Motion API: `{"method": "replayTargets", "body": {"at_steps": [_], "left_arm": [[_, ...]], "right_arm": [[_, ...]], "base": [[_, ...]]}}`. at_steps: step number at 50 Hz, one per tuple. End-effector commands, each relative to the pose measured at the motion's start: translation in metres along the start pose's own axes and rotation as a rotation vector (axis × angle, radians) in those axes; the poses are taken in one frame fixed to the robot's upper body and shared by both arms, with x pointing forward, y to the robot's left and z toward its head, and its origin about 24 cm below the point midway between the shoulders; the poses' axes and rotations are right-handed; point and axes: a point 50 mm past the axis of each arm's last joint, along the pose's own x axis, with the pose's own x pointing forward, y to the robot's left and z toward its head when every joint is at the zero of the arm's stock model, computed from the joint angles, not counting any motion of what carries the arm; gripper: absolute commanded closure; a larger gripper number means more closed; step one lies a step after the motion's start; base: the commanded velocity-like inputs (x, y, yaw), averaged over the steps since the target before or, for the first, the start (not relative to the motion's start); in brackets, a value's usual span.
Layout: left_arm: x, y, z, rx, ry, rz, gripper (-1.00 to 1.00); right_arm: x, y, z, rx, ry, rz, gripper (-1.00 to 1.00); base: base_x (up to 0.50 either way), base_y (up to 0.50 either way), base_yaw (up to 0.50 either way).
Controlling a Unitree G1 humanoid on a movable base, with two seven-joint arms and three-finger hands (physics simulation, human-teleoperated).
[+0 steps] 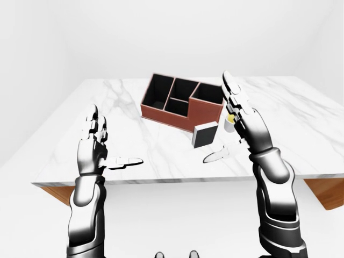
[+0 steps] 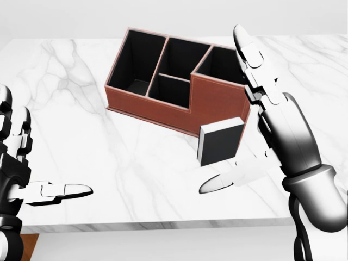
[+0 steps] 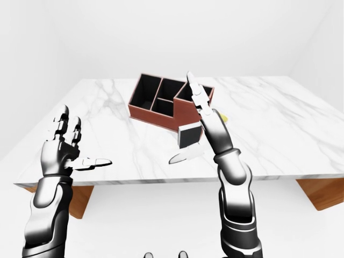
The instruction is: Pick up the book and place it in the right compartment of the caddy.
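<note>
So the book [image 2: 220,141] is standing upright on the marble table [image 2: 98,141], a little way in front of the near wall of the caddy [image 2: 179,76], just below its right compartment. It's a small dark slab with a pale edge, long axis roughly vertical. The right hand [image 2: 266,125] is clearly the nearer one: book sits just left of its palm, between the raised fingers [image 2: 250,51] and the thumb [image 2: 228,179] poking out underneath. Hand's spread wide, holding nothing. Left hand [image 2: 22,163] is well apart from the caddy, also splayed and empty. Caddy looks like reddish-brown stitched leather, black inside. There's something small and yellow [image 1: 230,117] past the caddy's right end, can't tell what.
</note>
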Motion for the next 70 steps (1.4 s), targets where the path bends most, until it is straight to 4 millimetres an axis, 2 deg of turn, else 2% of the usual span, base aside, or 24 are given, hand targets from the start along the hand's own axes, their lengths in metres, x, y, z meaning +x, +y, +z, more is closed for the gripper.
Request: {"method": "replayTargets", "body": {"at_steps": [1,18,49,70], "left_arm": [[-0.001,-0.001,-0.003,0.001,0.012,-0.003,-1.00],[0.000,-0.002,-0.004,0.001,0.015,-0.002,-1.00],[0.000,-0.005,-0.009,-0.004,0.038,-0.008,-1.00],[0.002,-0.006,-0.005,-0.006,0.017,-0.013,-1.00]], "right_arm": [[-0.001,0.002,-0.003,0.004,0.013,0.004,-1.00],[-0.003,0.001,-0.011,0.013,0.050,0.005,-1.00],[-0.003,0.002,-0.016,0.015,0.070,0.011,-1.00],[-0.003,0.004,-0.018,0.017,0.079,0.019,-1.00]], "base": [[0.22,0.00,0.00],[0.22,0.00,0.00],[0.22,0.00,0.00],[0.22,0.00,0.00]]}}
